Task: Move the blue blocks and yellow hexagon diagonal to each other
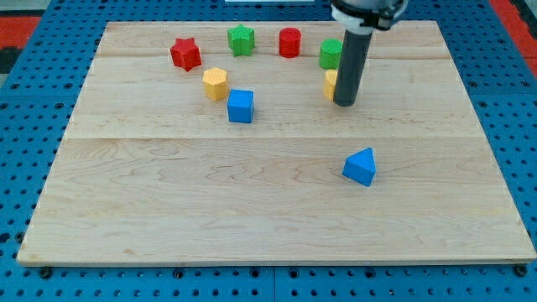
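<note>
Blocks on wooden surface (277, 210): yellow hexagon (215, 84) touching blue cube (240, 106); blue triangular block (360, 166) apart; my tip (344, 102) against a half-hidden yellow block (331, 83). Pincer: none fitted.

So my tip (345, 103) sits near the top right of the wooden board (252, 210), touching a partly hidden yellow block (331, 83). Green block (330, 54) just above it. Blue cube (241, 106) and yellow hexagon (215, 84) off left, blue triangular block (360, 166) below.

Yellow hexagon (215, 84) touching blue cube (240, 106); blue triangular block (360, 166) apart
</note>
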Controlling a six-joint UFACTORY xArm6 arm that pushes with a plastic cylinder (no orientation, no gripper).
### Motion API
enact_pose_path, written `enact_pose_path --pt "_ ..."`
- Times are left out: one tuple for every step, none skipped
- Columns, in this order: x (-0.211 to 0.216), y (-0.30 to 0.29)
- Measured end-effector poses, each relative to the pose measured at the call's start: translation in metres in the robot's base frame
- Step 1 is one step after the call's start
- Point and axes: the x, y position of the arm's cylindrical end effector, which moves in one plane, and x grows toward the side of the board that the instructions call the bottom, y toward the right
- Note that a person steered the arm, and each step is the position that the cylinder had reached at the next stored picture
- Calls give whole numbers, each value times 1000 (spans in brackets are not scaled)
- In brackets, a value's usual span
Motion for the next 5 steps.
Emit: enact_pose_path --pt "14 16" --pt "22 -42" --pt "-15 -85" --pt "-21 -138" --pt "-34 -181"
